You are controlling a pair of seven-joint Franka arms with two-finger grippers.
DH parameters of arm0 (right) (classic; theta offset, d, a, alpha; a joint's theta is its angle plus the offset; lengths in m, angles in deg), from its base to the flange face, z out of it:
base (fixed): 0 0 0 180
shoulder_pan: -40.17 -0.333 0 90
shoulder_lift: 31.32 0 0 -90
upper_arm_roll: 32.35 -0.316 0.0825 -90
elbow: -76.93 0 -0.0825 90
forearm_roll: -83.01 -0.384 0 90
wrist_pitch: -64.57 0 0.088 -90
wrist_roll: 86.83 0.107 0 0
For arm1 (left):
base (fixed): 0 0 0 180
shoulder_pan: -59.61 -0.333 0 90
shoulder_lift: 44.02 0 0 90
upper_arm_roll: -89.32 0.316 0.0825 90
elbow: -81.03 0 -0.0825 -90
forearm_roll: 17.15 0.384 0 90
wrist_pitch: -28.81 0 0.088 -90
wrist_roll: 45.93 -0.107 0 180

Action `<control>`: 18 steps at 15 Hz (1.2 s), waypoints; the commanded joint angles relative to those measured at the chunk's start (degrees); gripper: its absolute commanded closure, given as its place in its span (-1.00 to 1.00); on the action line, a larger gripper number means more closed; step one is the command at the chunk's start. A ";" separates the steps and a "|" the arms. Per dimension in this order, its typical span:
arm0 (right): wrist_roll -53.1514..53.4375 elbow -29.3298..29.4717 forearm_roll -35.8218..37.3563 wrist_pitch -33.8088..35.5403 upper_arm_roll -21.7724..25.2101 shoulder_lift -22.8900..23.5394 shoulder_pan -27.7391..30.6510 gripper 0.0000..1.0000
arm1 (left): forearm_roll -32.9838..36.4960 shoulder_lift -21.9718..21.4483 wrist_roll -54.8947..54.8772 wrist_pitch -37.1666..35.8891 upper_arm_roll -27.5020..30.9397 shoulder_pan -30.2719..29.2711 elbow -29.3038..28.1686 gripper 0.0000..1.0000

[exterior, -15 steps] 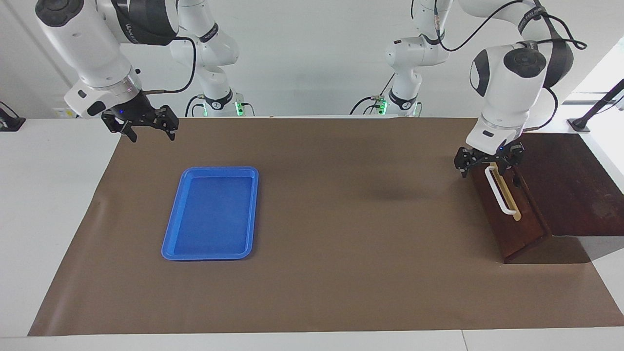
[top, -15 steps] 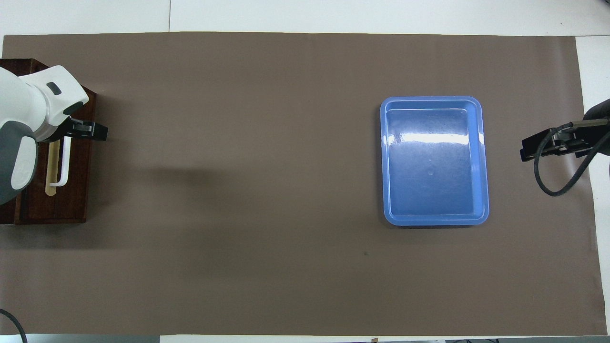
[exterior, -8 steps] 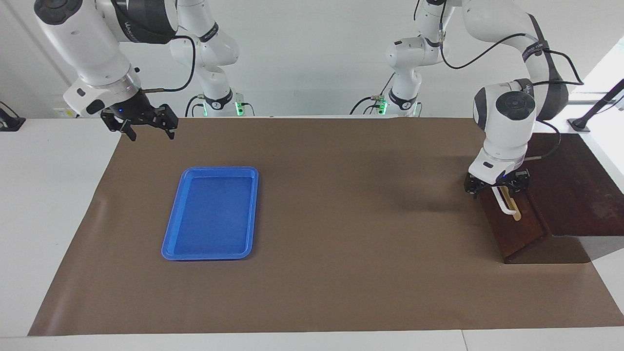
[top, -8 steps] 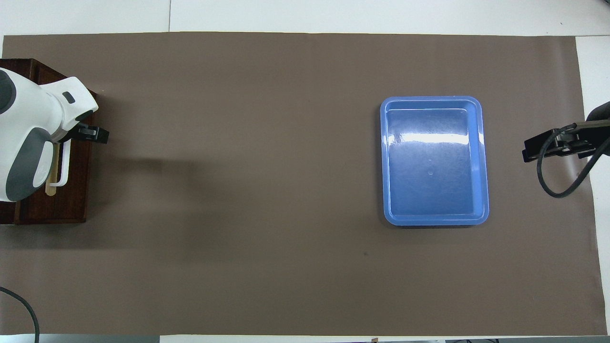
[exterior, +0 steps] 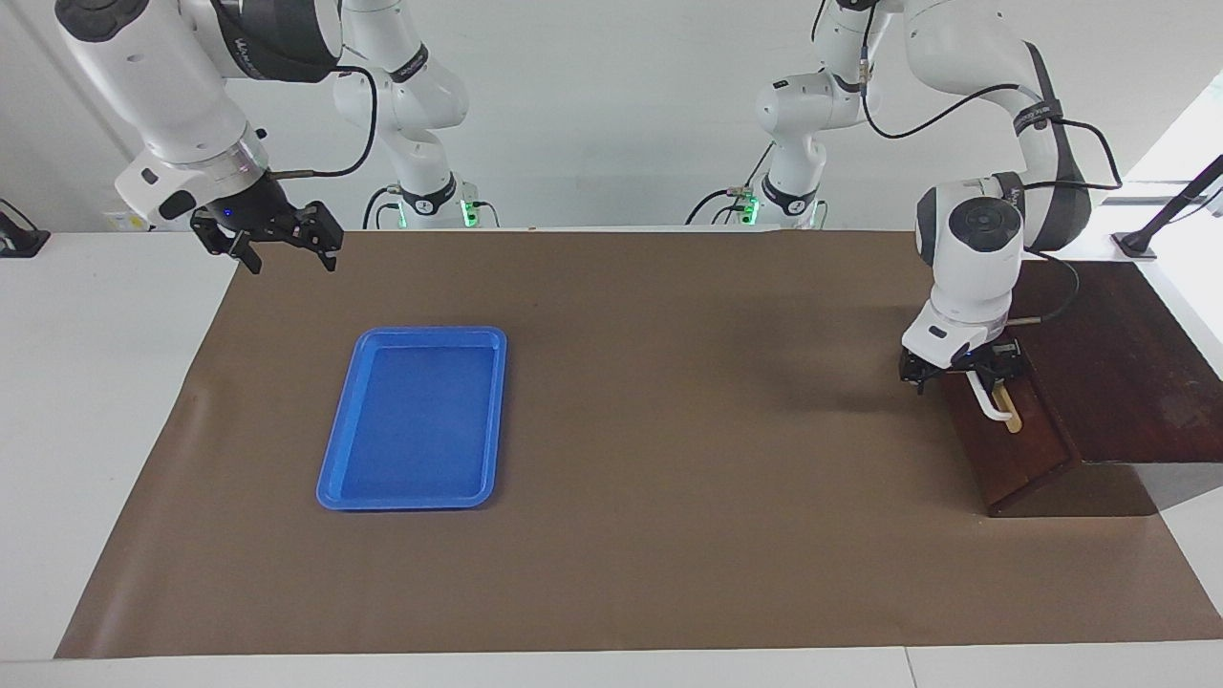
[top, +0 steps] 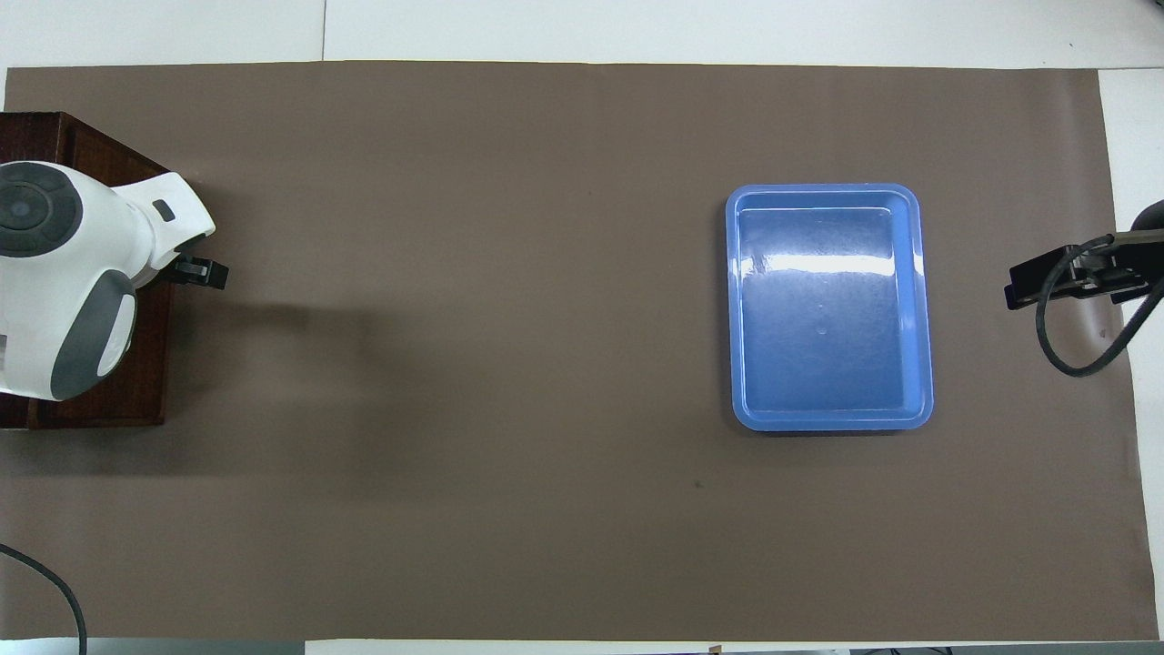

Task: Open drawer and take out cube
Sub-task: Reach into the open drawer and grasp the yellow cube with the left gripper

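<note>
1. Facing view first: I see the left gripper (exterior: 960,368) low at the drawer (exterior: 1013,440) front, near the middle of the white handle (exterior: 994,406).
2. Handle's long axis runs away from the robots; the gripper's jaws stand wide, fingers either side of the bar, nothing clamped yet.
3. Drawer sits shut in its box at the left arm's end of the table (exterior: 669,478). Cube not visible; I judge it inside.
4. Left wrist points steeply down. Pull should go toward the table's middle.
5. Right gripper (exterior: 282,244) waits open and empty, raised above the mat's corner near the blue tray (exterior: 416,416).
</note>
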 commanded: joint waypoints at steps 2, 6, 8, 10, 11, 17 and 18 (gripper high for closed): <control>-1.84 -0.96 -1.31 -1.01 -0.47 -0.85 1.46 -1.00 | 0.53 0.50 10.52 0.33 0.00 7.72 -0.16 -1.00; -1.31 -0.87 -1.40 -0.75 -0.47 -0.85 1.46 -1.00 | -2.72 0.68 15.71 -3.36 0.08 13.96 2.21 -1.00; -1.22 -0.87 -1.32 -0.84 -0.55 -0.85 1.29 -1.00 | -3.87 0.76 16.16 -5.38 0.08 15.29 3.36 -1.00; -1.40 -0.87 -1.31 -1.02 -0.55 -0.85 1.11 -1.00 | -4.14 0.76 16.16 -6.00 0.08 15.29 3.54 -1.00; -1.22 -0.96 -1.32 -0.75 -0.55 -0.94 1.20 -1.00 | -5.01 0.76 16.16 -8.09 0.08 14.69 5.28 -1.00; -2.19 -0.96 -1.23 -1.10 -0.64 -0.94 1.11 -1.00 | -14.84 2.79 14.23 -23.24 0.35 3.46 22.79 -1.00; -2.10 -0.96 -1.23 -1.10 -0.55 -0.94 1.11 -1.00 | -16.34 2.79 12.40 -22.62 0.35 1.25 22.70 -1.00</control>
